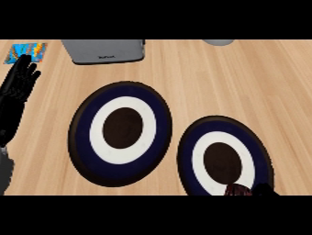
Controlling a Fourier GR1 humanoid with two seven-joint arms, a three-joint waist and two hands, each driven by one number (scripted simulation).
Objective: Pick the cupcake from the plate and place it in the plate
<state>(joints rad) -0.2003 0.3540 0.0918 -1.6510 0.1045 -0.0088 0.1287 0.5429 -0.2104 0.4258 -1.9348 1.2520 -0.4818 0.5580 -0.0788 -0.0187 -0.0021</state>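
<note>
Two round plates with dark blue rims, white rings and dark brown centres lie on the wooden counter. The left plate holds nothing. On the near rim of the right plate, at the view's lower edge, I see the top of a dark red cupcake. A small black part of my right hand shows just right of the cupcake, close against it; the rest is cut off. My left hand rests open at the far left, fingers up, apart from both plates.
A grey box-like appliance stands at the back, left of centre. A colourful small packet lies at the back left, just beyond my left hand. A pale grey round object peeks in at the back right.
</note>
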